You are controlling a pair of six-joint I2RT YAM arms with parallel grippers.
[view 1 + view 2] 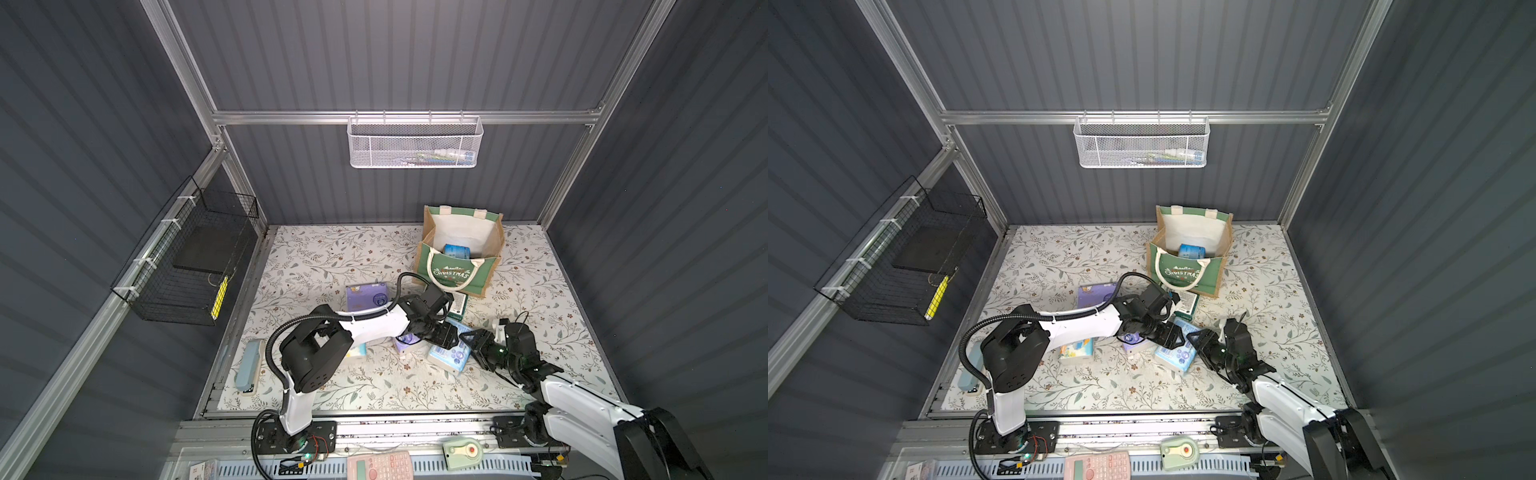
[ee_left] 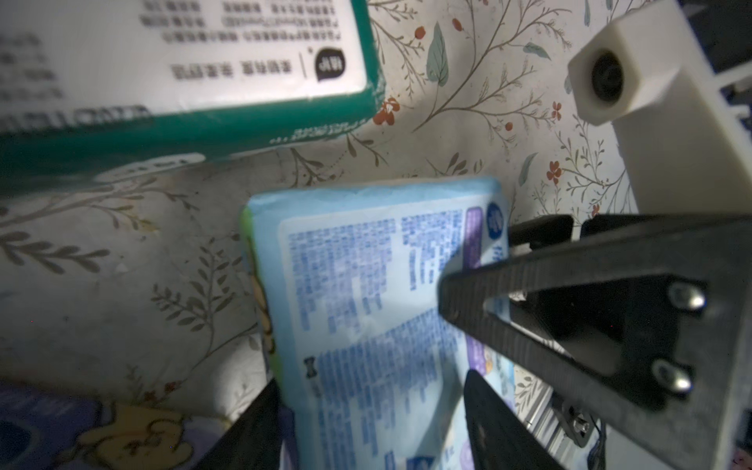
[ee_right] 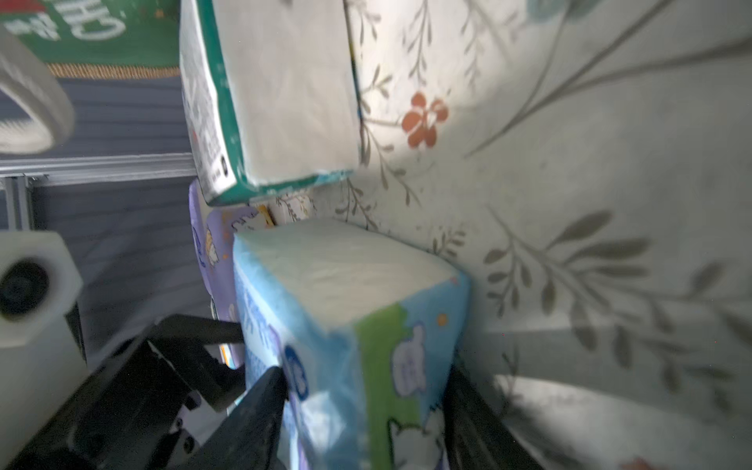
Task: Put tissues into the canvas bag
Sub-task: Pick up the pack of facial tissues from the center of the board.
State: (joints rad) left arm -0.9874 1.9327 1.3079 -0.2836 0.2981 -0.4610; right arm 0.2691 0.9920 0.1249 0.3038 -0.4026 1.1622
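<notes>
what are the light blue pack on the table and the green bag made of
Light blue brick-shaped tissue pack: thin printed plastic film, likely; glossy, wrinkled over soft white fill.
Boxy green tote bag: matte woven cloth, seemingly canvas; coarse tan burlap-like sides.

Obscured and cropped items
White cartoon-printed tissue pack point(image 1: 357, 351) mostly under left arm point(image 1: 374, 325); purple plastic-wrapped tissue pack point(image 1: 405, 344) part-covered likewise; pink plastic calculator point(image 1: 380, 466) cropped at bottom edge; white mesh basket point(image 1: 415, 143) contents illegible.

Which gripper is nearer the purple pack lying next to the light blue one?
Left. The left gripper sits right beside the purple pack, astride the light blue pack. The right gripper comes at the light blue pack from its other side, farther from the purple one.
</notes>
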